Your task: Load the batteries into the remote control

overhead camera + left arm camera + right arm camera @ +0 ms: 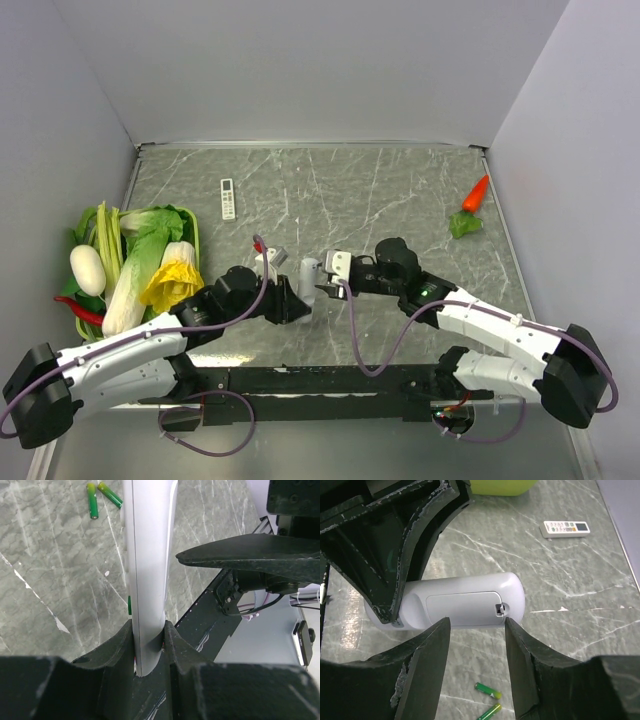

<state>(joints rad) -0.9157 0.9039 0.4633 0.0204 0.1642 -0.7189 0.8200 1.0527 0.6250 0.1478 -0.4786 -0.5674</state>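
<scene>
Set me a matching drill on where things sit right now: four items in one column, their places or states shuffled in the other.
Items
1. plain white oblong remote control
2. two small green cylindrical batteries
3. slim white remote with button rows
4. orange carrot with green top

Places
A. far side, near the right wall
B. lying together on the grey marbled table, close to the held item
C. clamped in the left gripper
D. alone, flat, far left part of the table

Pairs: 1-C, 2-B, 3-D, 4-A

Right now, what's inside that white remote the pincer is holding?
Nothing shows: the remote control has its back cover on, hiding the inside. Both batteries lie outside on the table.
</scene>
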